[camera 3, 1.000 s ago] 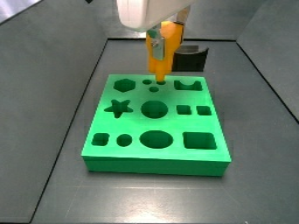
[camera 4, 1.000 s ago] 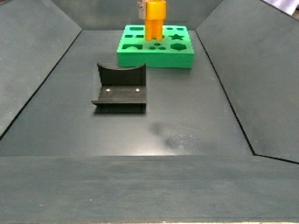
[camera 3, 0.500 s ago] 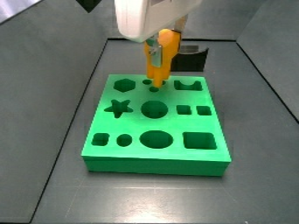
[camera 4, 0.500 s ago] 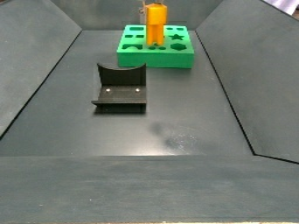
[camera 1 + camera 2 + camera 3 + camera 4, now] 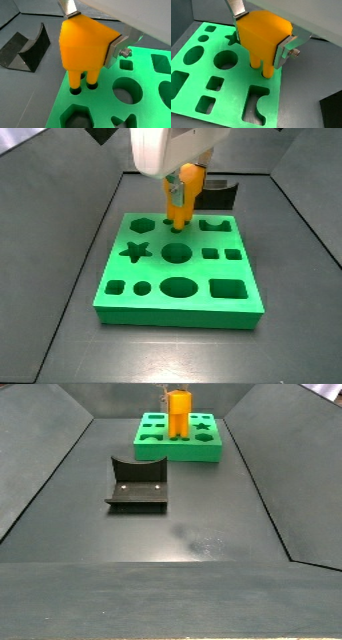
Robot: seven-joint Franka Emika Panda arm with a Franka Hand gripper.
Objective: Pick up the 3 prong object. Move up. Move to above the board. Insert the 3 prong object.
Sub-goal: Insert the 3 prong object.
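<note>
The orange 3 prong object (image 5: 85, 47) is held between my gripper's silver fingers (image 5: 119, 46) in both wrist views; it also shows in a wrist view (image 5: 261, 42). Its prongs reach into the small holes of the green board (image 5: 143, 107), near the board's far edge. In a side view the gripper (image 5: 182, 178) stands upright over the board (image 5: 160, 278) with the orange object (image 5: 183, 196) reaching down to it. In a side view the object (image 5: 178, 409) stands on the board (image 5: 201, 452) at the far end.
The dark fixture (image 5: 136, 484) stands on the floor in front of the board and shows in a wrist view (image 5: 27, 45). A dark block (image 5: 218, 194) sits behind the board. Sloped dark walls (image 5: 54, 464) enclose the floor.
The gripper has moved down with the orange object. Its prongs now reach the board's small holes.
</note>
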